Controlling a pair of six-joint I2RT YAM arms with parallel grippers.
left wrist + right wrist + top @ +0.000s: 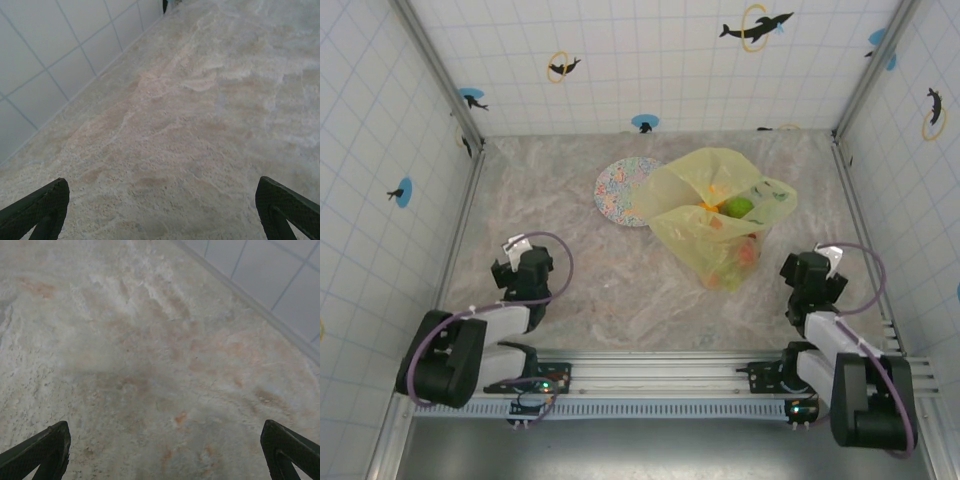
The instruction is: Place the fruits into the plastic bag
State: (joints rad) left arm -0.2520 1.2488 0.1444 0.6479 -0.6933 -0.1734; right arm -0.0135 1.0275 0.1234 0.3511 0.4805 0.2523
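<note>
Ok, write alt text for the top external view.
A yellow-green plastic bag holding toy fruits lies on a marbled table, overlapping a patterned plate at its left. The left arm and right arm sit at the near edge, apart from it.

A round patterned plate (622, 190) lies on the marbled table (600, 300). Gridded white walls (650, 70) with dolphin stickers (756, 27) surround it.

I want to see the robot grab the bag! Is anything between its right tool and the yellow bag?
Nothing visible is. Just bare table lies between the open right tool and the plastic bag. The plate sits at the bag's other side, partly under it, and fruits show inside the bag.
</note>
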